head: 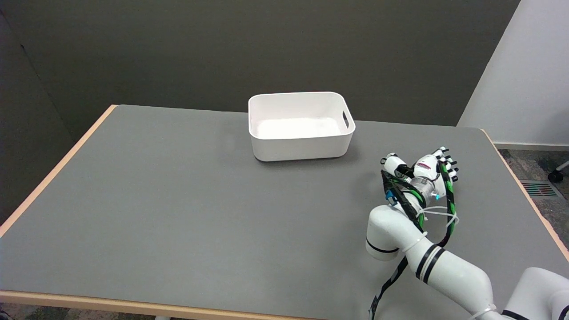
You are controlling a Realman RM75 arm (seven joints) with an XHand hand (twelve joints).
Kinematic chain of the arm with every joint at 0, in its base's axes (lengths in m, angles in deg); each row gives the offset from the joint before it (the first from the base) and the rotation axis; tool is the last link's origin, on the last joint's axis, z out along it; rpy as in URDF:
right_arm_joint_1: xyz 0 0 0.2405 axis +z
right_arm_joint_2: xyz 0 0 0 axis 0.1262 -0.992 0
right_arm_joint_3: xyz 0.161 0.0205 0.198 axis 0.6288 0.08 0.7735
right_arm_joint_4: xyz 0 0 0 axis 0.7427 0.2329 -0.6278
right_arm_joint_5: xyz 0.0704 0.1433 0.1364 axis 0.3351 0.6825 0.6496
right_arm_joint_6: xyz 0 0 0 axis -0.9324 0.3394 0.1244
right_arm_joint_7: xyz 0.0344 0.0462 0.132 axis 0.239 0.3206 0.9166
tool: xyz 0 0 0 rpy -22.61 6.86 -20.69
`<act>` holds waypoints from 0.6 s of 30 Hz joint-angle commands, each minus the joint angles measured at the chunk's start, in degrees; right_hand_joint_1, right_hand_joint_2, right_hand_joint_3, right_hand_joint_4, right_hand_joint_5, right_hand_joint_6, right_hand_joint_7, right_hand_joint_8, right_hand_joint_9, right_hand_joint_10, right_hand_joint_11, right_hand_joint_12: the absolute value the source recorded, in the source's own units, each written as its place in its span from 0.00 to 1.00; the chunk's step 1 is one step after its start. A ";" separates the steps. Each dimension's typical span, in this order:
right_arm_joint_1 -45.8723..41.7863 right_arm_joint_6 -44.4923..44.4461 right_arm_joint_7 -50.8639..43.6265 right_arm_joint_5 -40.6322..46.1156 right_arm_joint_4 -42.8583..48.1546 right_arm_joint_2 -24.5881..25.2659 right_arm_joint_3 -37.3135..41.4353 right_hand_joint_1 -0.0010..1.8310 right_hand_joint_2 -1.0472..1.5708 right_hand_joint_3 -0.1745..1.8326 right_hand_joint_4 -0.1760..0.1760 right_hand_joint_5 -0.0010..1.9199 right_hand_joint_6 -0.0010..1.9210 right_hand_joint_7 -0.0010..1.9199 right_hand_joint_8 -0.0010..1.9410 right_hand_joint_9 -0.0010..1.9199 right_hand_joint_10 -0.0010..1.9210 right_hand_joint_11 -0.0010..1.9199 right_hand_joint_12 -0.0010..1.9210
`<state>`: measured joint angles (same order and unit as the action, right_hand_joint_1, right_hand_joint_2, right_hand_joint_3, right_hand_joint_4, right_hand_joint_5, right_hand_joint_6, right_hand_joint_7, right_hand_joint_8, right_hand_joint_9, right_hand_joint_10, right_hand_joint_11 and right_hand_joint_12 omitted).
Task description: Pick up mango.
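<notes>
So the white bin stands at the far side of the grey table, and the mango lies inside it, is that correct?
Not quite. In the head view the white bin does stand at the far side of the grey table, but its inside shows only a bare white floor; no mango is visible anywhere. The right hand hovers near the bin's right.

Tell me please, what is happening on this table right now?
A white robot arm reaches in from the lower right, and its right hand hovers over the grey table, to the right of a white bin. The bin looks empty. The task is to pick up a mango, but no mango is visible in this view; it may be hidden under the hand. The hand is open and holds nothing.
</notes>
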<state>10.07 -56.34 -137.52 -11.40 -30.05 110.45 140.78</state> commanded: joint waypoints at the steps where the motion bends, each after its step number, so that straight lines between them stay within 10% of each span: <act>1: -0.41 1.25 0.09 1.40 2.58 0.24 -0.39 0.33 0.71 0.48 0.00 0.03 0.24 0.10 0.27 0.07 0.46 0.09 0.73; 11: -1.33 0.73 0.09 0.58 1.92 0.25 -0.79 0.48 0.76 0.52 0.00 0.08 0.52 0.25 0.58 0.28 0.68 0.28 0.96; 14: -1.57 0.73 0.09 0.58 1.92 0.13 -1.02 0.69 0.85 0.24 0.00 0.10 0.57 0.31 0.85 0.31 0.75 0.27 1.00; 18: -1.80 0.81 0.09 0.50 1.73 0.09 -1.16 0.59 0.93 0.15 0.00 0.12 0.91 0.33 0.92 0.35 0.85 0.23 1.00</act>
<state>9.67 -55.13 -137.40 -10.33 -27.96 110.54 140.63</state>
